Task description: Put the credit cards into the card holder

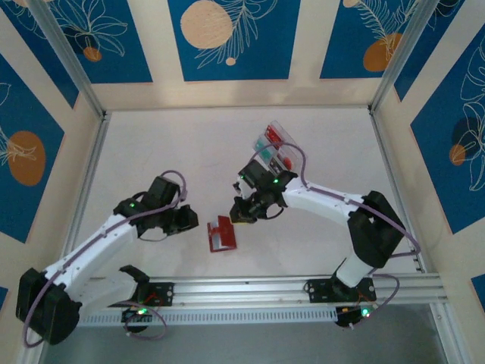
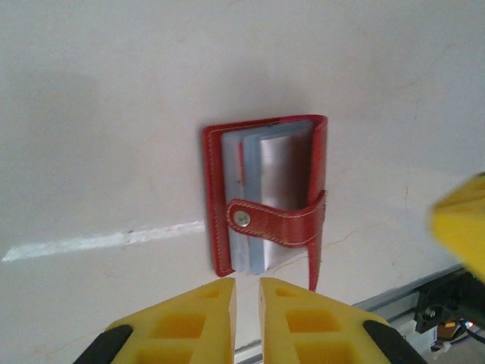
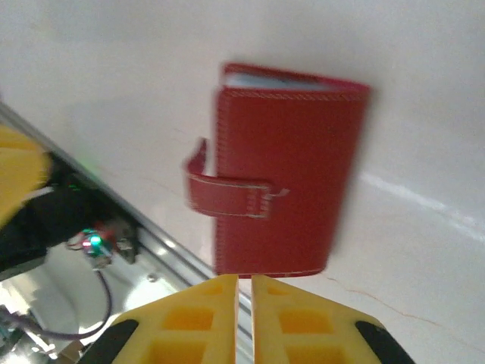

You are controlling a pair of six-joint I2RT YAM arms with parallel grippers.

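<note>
I see card holder (image 1: 221,233) on the surface (image 1: 182,152) between left fingers (image 2: 204,311) and right fingers (image 3: 197,311), both narrow, empty; flanking it to open, I guess.

Card holder (image 1: 221,233) on table (image 1: 174,152) — between left pincer (image 1: 191,218) and right pincer (image 1: 239,214); box (image 1: 274,149) farther back.
</note>
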